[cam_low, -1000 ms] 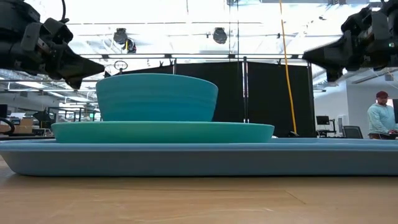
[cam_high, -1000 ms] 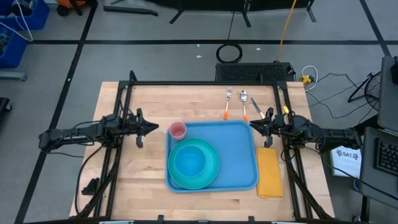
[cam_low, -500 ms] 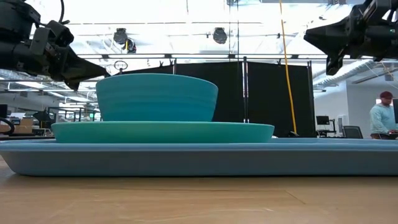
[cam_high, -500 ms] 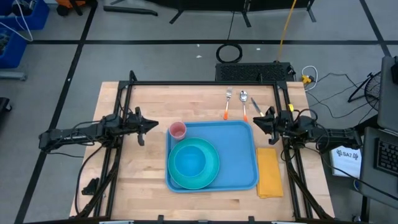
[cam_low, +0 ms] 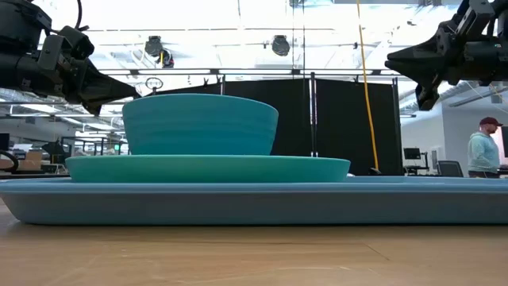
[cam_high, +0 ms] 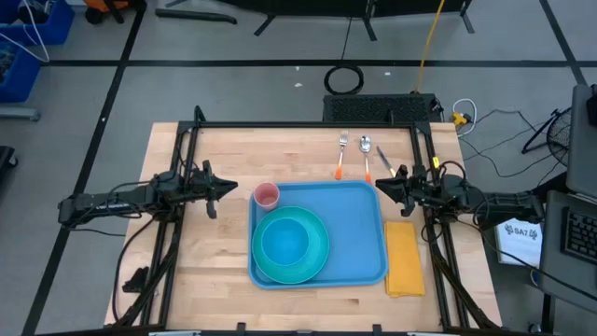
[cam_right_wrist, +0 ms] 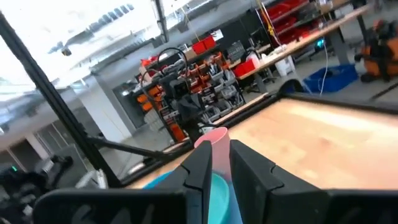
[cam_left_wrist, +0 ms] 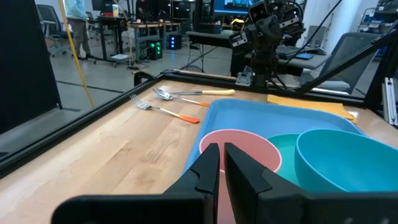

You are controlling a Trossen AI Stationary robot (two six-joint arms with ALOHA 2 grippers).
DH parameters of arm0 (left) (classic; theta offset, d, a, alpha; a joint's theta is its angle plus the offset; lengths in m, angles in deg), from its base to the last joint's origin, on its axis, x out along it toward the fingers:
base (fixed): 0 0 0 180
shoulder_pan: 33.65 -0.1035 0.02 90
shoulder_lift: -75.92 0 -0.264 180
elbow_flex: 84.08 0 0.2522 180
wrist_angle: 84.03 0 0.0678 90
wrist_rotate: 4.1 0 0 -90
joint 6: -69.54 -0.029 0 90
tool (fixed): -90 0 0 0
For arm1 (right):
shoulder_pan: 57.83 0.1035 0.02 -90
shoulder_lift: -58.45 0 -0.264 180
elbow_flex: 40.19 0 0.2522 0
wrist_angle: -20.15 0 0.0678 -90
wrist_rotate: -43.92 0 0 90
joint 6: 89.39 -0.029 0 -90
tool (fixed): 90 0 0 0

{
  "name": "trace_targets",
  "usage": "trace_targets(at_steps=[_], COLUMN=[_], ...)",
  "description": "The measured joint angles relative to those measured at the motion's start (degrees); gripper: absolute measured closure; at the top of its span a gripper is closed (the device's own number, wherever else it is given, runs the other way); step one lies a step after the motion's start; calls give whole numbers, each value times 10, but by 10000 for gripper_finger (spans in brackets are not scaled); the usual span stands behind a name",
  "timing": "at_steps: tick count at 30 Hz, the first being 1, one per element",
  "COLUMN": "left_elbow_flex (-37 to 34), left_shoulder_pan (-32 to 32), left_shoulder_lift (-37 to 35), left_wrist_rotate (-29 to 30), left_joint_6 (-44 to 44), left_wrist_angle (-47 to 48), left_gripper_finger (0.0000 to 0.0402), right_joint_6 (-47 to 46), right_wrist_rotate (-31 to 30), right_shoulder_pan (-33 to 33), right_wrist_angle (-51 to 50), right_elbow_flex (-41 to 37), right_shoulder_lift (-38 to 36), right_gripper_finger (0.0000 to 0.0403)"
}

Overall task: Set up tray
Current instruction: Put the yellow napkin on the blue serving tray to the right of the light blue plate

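The blue tray (cam_high: 359, 224) holds a plate and bowl (stacked). Left end effector (cam_high: 230, 189) and right end effector (cam_high: 381, 186) hover beside it, fingers nearly closed, holding nothing.

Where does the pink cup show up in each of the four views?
High view: the pink cup sits at the far-left corner of the blue tray, just beyond the teal bowl.
Low view: not visible; the bowl and plate fill the middle.
Left wrist view: centre, just past the left claw.
Right wrist view: centre, just above the right claw.
Shared landmark: the teal bowl next to it.
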Motion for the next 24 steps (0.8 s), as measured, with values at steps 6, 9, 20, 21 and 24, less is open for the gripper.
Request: trace_targets(at_steps=[6,9,20,21,24], left_elbow_flex=[0,0,0,0,0], left_shoulder_pan=[0,0,0,0,0], left_shoulder_lift=[0,0,0,0,0], left_wrist_rotate=[0,0,0,0,0], left_joint_6=[0,0,0,0,0], left_wrist_angle=[0,0,0,0,0], left_gripper_finger=[376,376,376,376,376], right_joint_6=[-181,-281,-486,-503,-551], right_wrist_rotate=[17,18,279,293,310], right_shoulder_pan=[-16,-6,81,95,147], right_wrist_angle=[-333,-532,-498,-496,-499], right_elbow_flex=[114,161,179,179,179], right_shoulder_lift=[68,144,344,357,392], right_gripper_finger=[360,372,402,402,402])
